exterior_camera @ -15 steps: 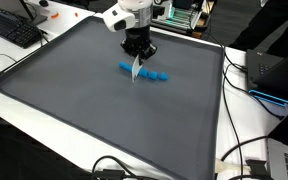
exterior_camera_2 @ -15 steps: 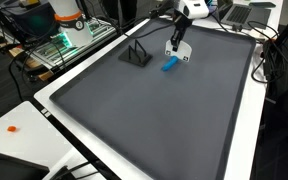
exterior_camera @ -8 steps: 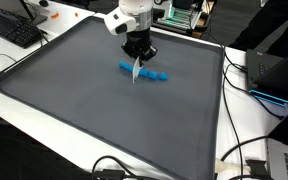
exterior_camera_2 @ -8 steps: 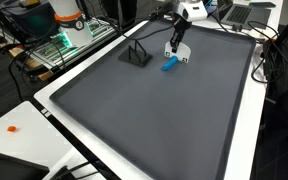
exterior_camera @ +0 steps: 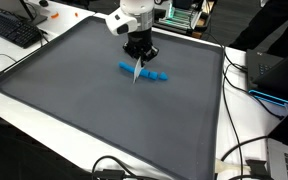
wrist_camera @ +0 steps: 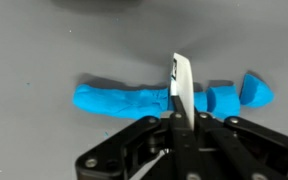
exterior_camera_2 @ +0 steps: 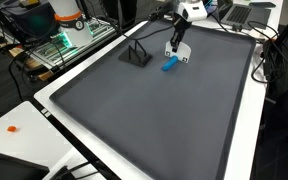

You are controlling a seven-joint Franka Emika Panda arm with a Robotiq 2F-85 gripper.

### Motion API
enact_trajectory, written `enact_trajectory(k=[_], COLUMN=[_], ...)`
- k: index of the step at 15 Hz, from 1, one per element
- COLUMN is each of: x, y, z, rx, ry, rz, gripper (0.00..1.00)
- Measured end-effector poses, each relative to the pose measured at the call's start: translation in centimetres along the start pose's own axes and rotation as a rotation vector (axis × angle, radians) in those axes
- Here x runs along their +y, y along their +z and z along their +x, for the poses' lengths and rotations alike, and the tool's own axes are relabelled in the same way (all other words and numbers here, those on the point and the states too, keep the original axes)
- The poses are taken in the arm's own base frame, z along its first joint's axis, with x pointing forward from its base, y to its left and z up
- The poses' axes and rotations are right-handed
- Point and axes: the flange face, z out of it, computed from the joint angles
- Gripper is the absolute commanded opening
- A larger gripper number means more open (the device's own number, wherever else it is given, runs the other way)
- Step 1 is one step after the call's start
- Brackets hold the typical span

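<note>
Already cut: small blue pieces (wrist_camera: 254,90), right of white blade (wrist_camera: 181,85).
Uncut: long blue strip (wrist_camera: 119,98), left.
Gripper (wrist_camera: 176,120): closed on white blade.

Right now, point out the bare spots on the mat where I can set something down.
Free: the broad grey mat from the blue strip to its lower edge in an exterior view, and both flanks of the strip. Crowded: at the strip, where the fingers clamp a white blade, and by the black stand near it.
</note>
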Motion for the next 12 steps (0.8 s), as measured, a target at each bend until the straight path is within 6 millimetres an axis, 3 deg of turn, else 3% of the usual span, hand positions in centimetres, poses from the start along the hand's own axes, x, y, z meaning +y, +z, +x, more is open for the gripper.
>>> enact_trajectory(k=[12], x=[-0.13], y=[-0.06], z=[-0.2], rx=[-0.001], ry=[0.009], rz=[0.008], gripper=[0.01])
